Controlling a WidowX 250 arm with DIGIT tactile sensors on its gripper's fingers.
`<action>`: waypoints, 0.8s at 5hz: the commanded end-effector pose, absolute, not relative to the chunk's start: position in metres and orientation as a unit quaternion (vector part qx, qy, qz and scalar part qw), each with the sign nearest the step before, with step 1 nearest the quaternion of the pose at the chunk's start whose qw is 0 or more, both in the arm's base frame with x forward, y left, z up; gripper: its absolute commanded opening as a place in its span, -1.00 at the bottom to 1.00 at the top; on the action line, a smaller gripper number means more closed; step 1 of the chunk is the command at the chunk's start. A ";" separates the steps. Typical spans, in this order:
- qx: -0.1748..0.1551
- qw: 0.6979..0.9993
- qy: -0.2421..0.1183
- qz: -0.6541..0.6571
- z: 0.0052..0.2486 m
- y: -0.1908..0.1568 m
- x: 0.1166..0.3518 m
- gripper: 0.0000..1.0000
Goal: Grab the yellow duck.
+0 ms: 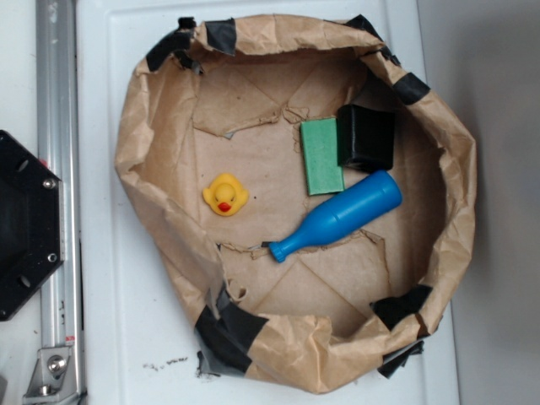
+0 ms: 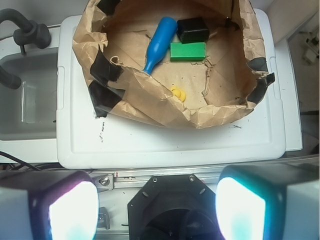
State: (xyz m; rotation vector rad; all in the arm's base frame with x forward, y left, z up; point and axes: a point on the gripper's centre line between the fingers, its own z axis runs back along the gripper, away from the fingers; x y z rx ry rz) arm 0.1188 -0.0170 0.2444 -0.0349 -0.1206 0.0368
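Over on the left of the view from above, a black robot base sits beside a silver rail on the white table. Next comes a big bowl made of crumpled brown paper with black tape on its rim.

Inside the bowl, on the left part of the floor, sits the yellow duck. It stands apart from the other toys, with bare paper all around it. It looks small, round and light, likely soft and squishy rubber, and maybe a bit slippery. I think the best place to pinch it is across its fat round body, not the little orange beak.

Further right lie a blue bottle toy, a green block and a black box, all close together.

From the wrist view, the claw hangs wide open, well back from the bowl, with nothing between its two fingers. The duck peeks over the near paper wall.

I can see no words or labels anywhere.
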 end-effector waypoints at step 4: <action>0.043 0.998 -0.005 0.036 0.167 0.044 0.241 1.00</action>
